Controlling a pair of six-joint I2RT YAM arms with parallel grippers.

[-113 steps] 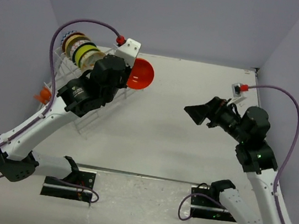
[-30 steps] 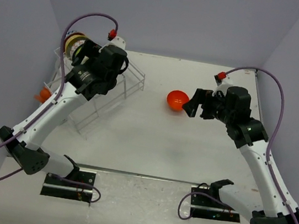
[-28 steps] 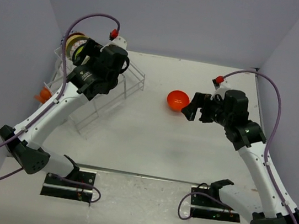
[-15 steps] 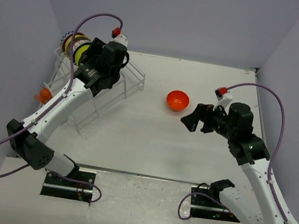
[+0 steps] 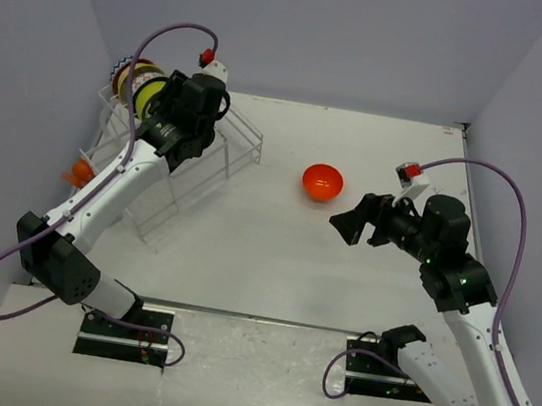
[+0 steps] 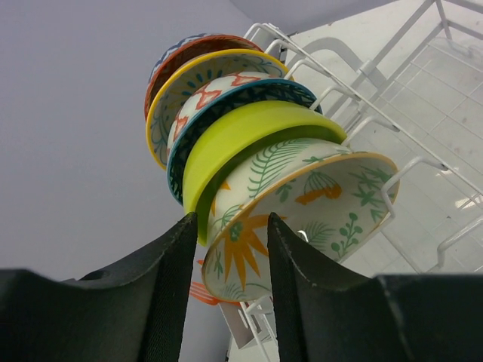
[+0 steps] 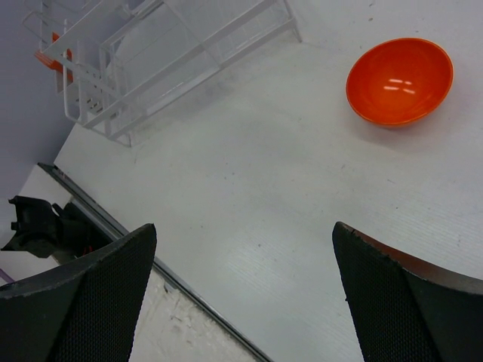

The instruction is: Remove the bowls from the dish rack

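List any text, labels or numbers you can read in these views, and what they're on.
None can be read. The bowls in the rack carry only leaf, zigzag and dot patterns, no lettering. The orange bowl is plain.

Left: bowls (image 6: 256, 143) in dish rack (image 7: 173, 64); centre: lone bowl (image 5: 322, 182) on table (image 5: 274, 254).

The orange-red bowl (image 5: 322, 182), earlier held by the left fingers (image 6: 170, 279) beside the dish rack (image 5: 230, 147), now sits mid-worktop (image 5: 264, 253). The right fingers (image 5: 349, 222) have drawn back from it, nearward. The left fingers have returned to the racked leaf-patterned bowl (image 6: 317, 204).
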